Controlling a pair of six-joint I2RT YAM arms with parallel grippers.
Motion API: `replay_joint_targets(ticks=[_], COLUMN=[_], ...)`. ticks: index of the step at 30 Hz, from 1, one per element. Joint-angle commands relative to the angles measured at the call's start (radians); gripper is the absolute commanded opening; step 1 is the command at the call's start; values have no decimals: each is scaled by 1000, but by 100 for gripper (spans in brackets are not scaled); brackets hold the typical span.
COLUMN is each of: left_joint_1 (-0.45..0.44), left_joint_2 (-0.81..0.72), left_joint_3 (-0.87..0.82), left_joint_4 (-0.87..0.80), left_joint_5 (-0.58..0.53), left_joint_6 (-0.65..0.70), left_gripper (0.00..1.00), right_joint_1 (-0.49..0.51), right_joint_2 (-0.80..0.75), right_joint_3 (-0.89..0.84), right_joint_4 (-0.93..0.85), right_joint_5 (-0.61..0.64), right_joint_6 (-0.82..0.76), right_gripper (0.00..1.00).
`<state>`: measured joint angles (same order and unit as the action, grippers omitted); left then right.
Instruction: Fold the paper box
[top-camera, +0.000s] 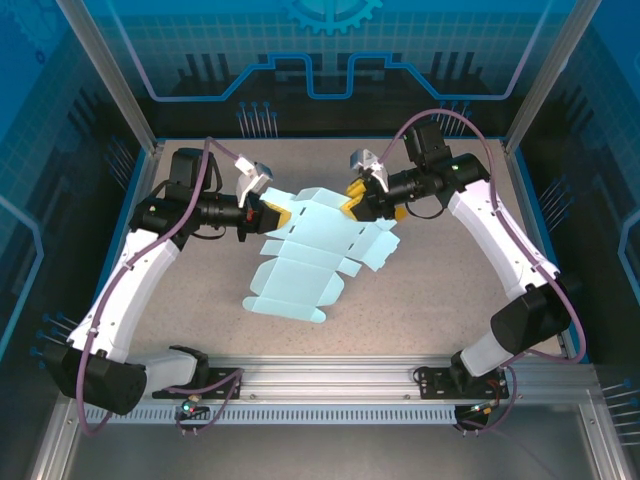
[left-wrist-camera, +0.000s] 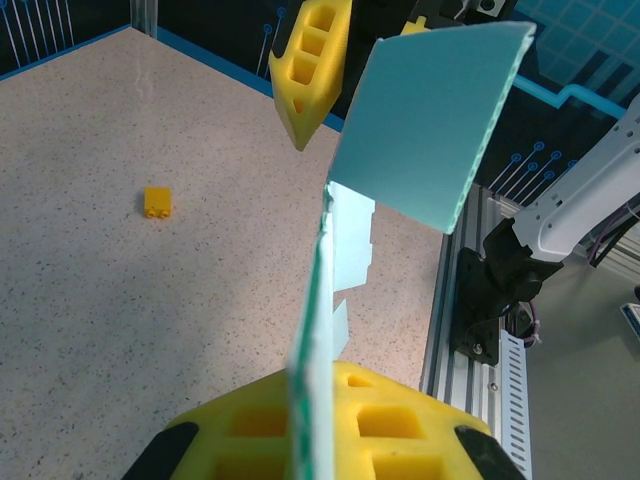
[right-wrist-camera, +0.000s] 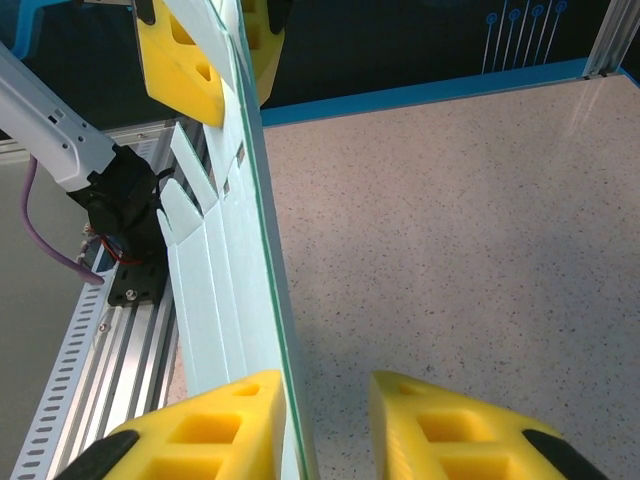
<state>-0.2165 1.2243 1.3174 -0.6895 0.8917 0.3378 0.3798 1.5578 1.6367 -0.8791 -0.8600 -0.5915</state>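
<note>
— What surrounds the work area?
— A speckled beige tabletop (top-camera: 430, 290) is enclosed by blue patterned walls (top-camera: 320, 60). A metal rail (top-camera: 330, 375) is fixed along its near edge.

— Where is the paper box (top-camera: 310, 255) found?
— It is held up as a flat, unfolded light blue sheet, stretched from the left fingers (top-camera: 272, 215) across to the right fingers (top-camera: 352, 207). Its jagged flaps are hung below both, toward the tabletop. Whether the lowest edge is touching the surface cannot be told.

— How is it held on the left?
— The left fingers are clamped on one edge. In the left wrist view the sheet is seen edge-on, rising from between them.

— And on the right?
— The right fingers are spread apart. The sheet is laid against the inner face of one finger (right-wrist-camera: 215, 425), and a clear gap is left to the other finger (right-wrist-camera: 460, 430).

— Is anything else noted?
— A small yellow block (left-wrist-camera: 157, 202) is seen lying on the tabletop, well apart from the left fingers and off to one side of the sheet.
</note>
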Motion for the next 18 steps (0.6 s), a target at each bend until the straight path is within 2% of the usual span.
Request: replay_joint_targets(ticks=[1,4,10,18], left_joint_1=[11,11,11,11], left_joint_2=[4,3,3,4], left_joint_3=[1,1,2,-3], left_joint_4=[22,22,22,37], left_joint_5=[41,39,39,31], left_joint_6=[-16,-17,-16,-45], left_gripper=[0,0,0,0], right_joint_1=[10,9,10,10], right_joint_2=[-31,-34,-33,-49], right_joint_3=[-2,-3,1,-15], right_joint_4=[14,18,29,47], right_joint_5=[1,-2,2,39], right_joint_6=[16,19,30,49], right_gripper=[27,25,28,11])
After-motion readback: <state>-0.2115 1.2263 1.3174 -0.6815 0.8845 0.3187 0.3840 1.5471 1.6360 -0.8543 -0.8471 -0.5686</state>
